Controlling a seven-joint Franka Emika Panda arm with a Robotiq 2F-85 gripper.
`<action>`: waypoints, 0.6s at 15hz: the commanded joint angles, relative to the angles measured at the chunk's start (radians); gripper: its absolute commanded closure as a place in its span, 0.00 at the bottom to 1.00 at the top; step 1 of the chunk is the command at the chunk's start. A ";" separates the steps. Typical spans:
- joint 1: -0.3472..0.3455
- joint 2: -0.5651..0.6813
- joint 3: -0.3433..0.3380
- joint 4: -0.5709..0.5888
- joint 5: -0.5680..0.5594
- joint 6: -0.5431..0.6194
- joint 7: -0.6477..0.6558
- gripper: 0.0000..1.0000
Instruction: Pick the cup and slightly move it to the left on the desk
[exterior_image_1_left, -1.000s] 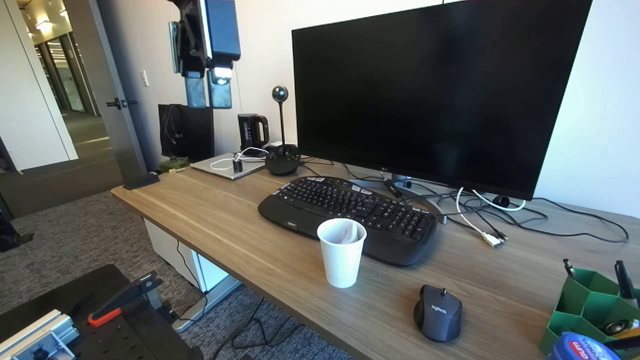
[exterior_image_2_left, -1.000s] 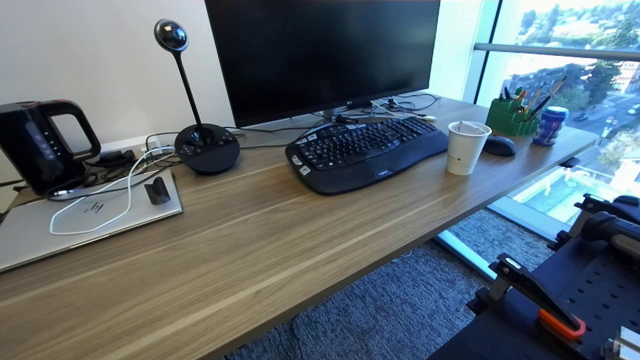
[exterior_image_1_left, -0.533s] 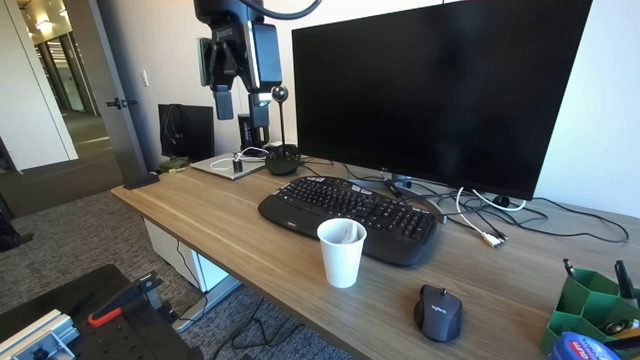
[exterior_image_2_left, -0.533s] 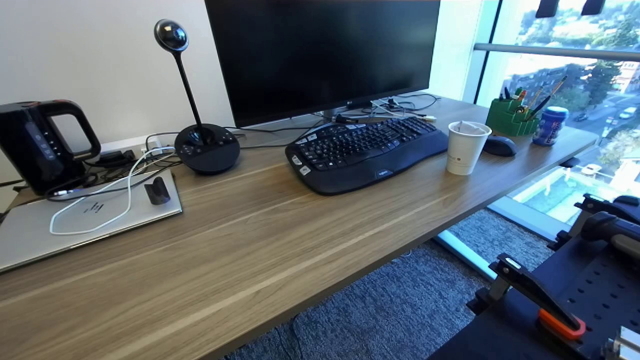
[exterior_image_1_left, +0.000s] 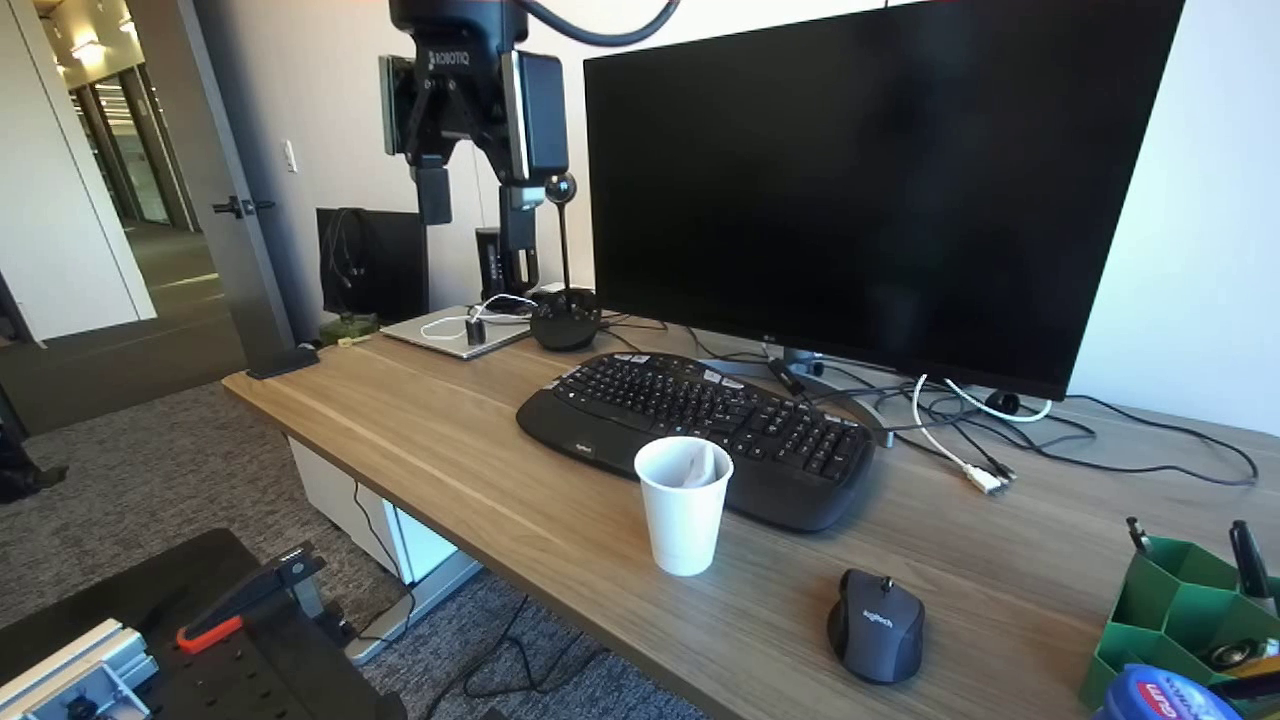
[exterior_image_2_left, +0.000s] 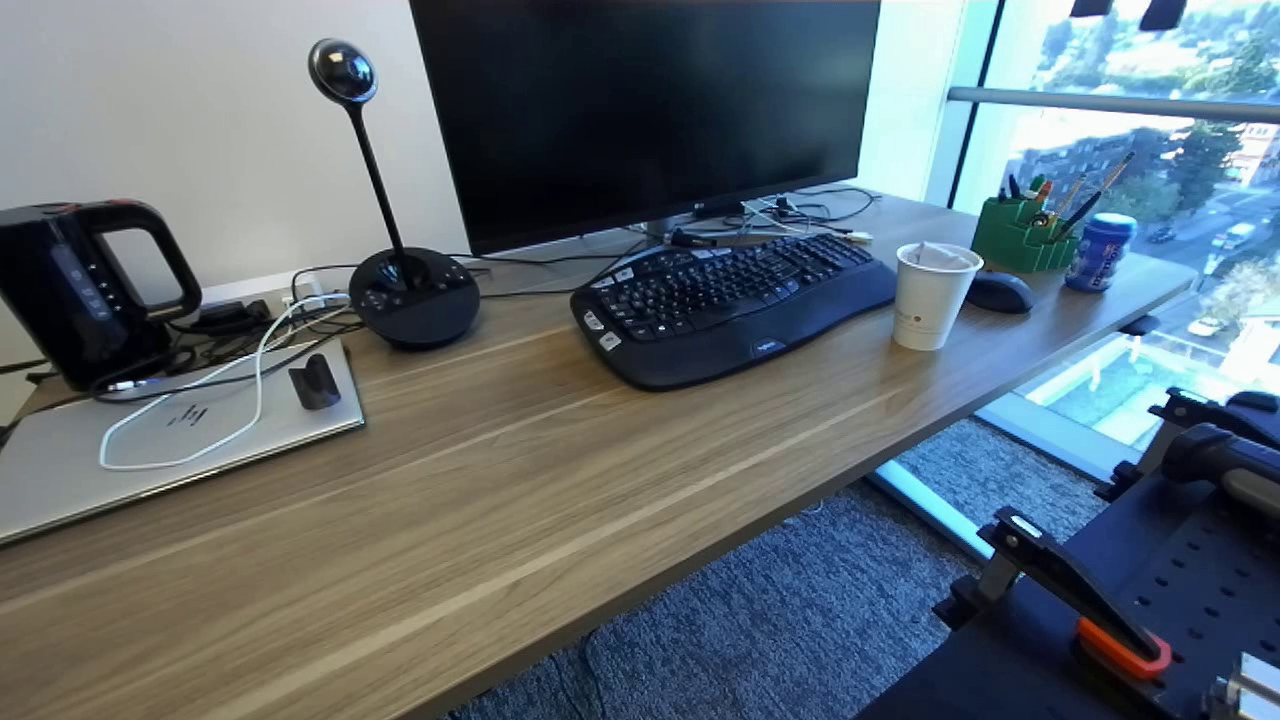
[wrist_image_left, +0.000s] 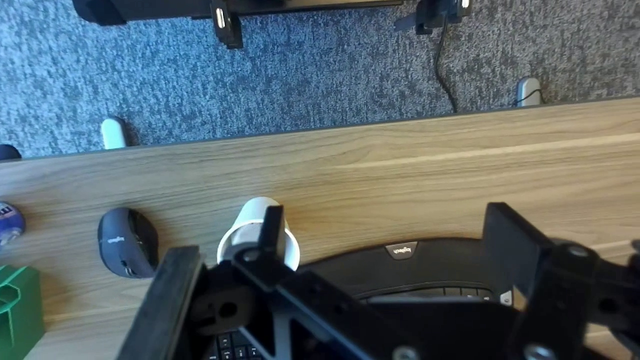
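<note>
White disposable cup (exterior_image_1_left: 684, 530) stood upright on the wood-grain desk (exterior_image_1_left: 430, 410)

The cup rested just beside the front edge of a black Logitech keyboard (exterior_image_1_left: 700, 410), a pale scrap (exterior_image_1_left: 702, 463) that could not be identified showing inside its rolled rim. A dark grey Logitech mouse (exterior_image_1_left: 880, 635) lay near it. The Robotiq gripper (exterior_image_1_left: 476, 207) hung in the air, well above the desk and apart from the cup, its two fingers parted wide. In the wrist view one fingertip (wrist_image_left: 272, 226) crossed in front of the cup's rim.

Past the mouse stood a green pen organizer (exterior_image_2_left: 1006, 242), with a blue gum tub (exterior_image_2_left: 1098, 255) just beside it. An LG monitor (exterior_image_1_left: 860, 200) rose behind the keyboard. Farther along the desk were a stalk-mounted webcam (exterior_image_2_left: 415, 305), a flat silver HP laptop (exterior_image_2_left: 60, 455) and a black kettle (exterior_image_2_left: 70, 300).
</note>
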 joint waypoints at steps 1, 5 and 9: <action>0.013 -0.003 -0.009 0.002 0.000 -0.002 -0.002 0.00; 0.017 -0.007 -0.008 0.002 0.001 -0.003 -0.005 0.00; 0.004 0.040 -0.002 0.032 -0.053 0.038 0.065 0.00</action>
